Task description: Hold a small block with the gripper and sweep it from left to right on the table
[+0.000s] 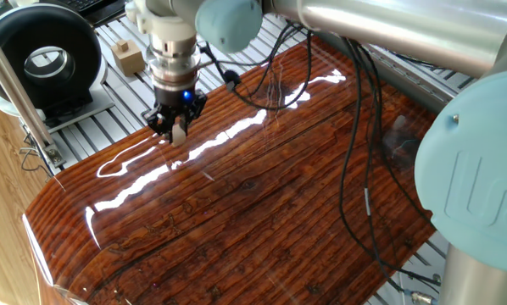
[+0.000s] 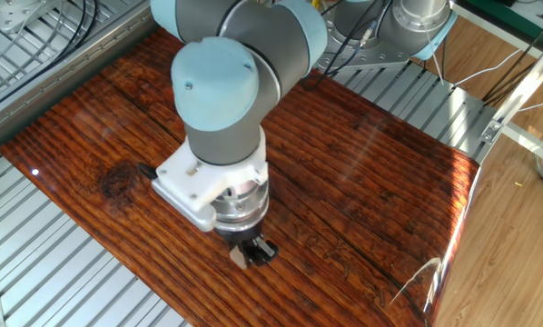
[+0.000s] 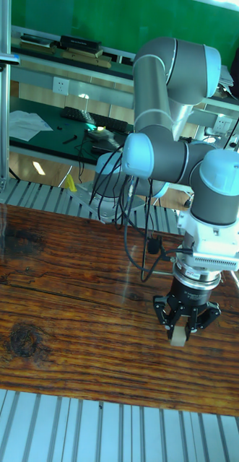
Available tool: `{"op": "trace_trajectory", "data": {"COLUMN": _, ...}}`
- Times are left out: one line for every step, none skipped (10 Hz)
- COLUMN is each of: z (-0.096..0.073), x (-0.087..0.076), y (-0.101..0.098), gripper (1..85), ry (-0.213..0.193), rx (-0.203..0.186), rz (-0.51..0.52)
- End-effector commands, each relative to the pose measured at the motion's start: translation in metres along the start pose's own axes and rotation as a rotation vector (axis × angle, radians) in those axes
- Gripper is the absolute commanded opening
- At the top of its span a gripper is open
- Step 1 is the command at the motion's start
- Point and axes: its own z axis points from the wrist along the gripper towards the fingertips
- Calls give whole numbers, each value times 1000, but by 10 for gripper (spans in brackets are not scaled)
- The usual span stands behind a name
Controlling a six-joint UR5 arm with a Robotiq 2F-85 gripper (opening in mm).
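Observation:
The small block [image 1: 179, 133] [image 3: 177, 336] is a pale beige cube pinched between the black fingers of the gripper [image 1: 177, 127] [image 2: 251, 254] [image 3: 181, 326], which is shut on it. The block's underside hangs above the surface of the table [image 1: 262, 212] [image 2: 362, 173] [image 3: 76, 317], near its long edge beside the ribbed aluminium frame. In the other fixed view only a sliver of the block [image 2: 240, 260] shows under the wrist. A blue light glows on the black gripper body.
A larger tan wooden block [image 1: 130, 58] sits on the aluminium frame just beyond the table edge, next to a black round device [image 1: 43, 59]. Black cables [image 1: 355, 152] hang from the arm over the table. A vertical metal post [image 1: 12, 85] stands at that side.

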Motion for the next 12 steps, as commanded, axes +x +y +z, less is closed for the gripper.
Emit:
{"op": "trace_trajectory", "data": {"z": 28, "x": 11, "y": 9, "gripper": 10, "ry": -5, "rx": 5, "rz": 27}}
{"op": "trace_trajectory", "data": {"z": 30, "x": 19, "y": 8, "gripper": 13, "ry": 11, "rx": 21, "rz": 27}}
{"op": "trace_trajectory", "data": {"z": 28, "x": 22, "y": 6, "gripper": 60, "ry": 16, "rx": 33, "rz": 16}}
{"op": "trace_trajectory", "data": {"z": 27, "x": 23, "y": 5, "gripper": 80, "ry": 16, "rx": 36, "rz": 11}}
{"op": "trace_trajectory", "data": {"z": 28, "x": 23, "y": 7, "gripper": 83, "ry": 15, "rx": 29, "rz": 18}}
{"op": "trace_trajectory", "data": {"z": 28, "x": 23, "y": 7, "gripper": 83, "ry": 15, "rx": 28, "rz": 22}}
{"op": "trace_trajectory", "data": {"z": 28, "x": 22, "y": 7, "gripper": 80, "ry": 13, "rx": 29, "rz": 24}}
{"op": "trace_trajectory", "data": {"z": 29, "x": 22, "y": 4, "gripper": 77, "ry": 13, "rx": 37, "rz": 28}}
{"op": "trace_trajectory", "data": {"z": 29, "x": 22, "y": 5, "gripper": 77, "ry": 13, "rx": 35, "rz": 33}}
{"op": "trace_trajectory", "data": {"z": 29, "x": 22, "y": 5, "gripper": 77, "ry": 13, "rx": 34, "rz": 33}}
{"op": "trace_trajectory", "data": {"z": 29, "x": 22, "y": 6, "gripper": 77, "ry": 11, "rx": 34, "rz": 33}}
{"op": "trace_trajectory", "data": {"z": 29, "x": 21, "y": 6, "gripper": 77, "ry": 10, "rx": 31, "rz": 34}}
